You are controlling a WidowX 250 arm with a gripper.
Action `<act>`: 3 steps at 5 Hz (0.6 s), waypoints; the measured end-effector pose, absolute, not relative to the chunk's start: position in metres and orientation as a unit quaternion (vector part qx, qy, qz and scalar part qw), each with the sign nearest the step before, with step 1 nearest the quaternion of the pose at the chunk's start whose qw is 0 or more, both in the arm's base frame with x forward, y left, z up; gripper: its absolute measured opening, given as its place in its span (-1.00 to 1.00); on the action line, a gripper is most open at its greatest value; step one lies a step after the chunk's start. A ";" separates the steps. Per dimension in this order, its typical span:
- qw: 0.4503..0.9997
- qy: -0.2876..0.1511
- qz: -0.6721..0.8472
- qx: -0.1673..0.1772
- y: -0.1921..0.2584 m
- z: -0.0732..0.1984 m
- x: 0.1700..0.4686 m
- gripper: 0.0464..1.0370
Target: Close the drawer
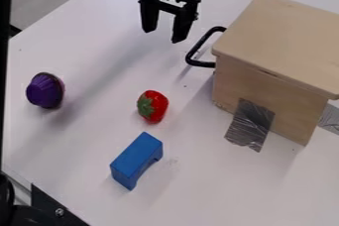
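Observation:
The black gripper (163, 35) hangs at the top of the view, left of centre, its two fingers spread with nothing between them. Down and to its right, apart from it, a black bar handle (193, 51) sticks out from the left side of a light wooden box (265, 79) with a flat lid. The drawer's front face is hidden from this side; how far it stands out cannot be told.
A red strawberry (156, 106) with green leaves lies near the middle, a blue arch-shaped block (137, 159) below it and a purple cupcake-like toy (45, 91) at the left. Grey tape (252, 123) joins the box to the white table (218, 190).

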State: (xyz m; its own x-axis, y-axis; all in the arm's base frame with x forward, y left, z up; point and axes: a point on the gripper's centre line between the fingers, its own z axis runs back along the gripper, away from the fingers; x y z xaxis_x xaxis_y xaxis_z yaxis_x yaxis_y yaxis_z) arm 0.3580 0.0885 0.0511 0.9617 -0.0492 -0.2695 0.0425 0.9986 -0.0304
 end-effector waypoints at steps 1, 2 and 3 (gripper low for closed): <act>0.993 0.111 -0.010 -0.026 0.102 0.075 0.344 0.92; 0.995 0.097 -0.008 -0.038 0.117 0.091 0.326 0.92; 0.996 0.081 -0.006 -0.038 0.128 0.100 0.303 0.92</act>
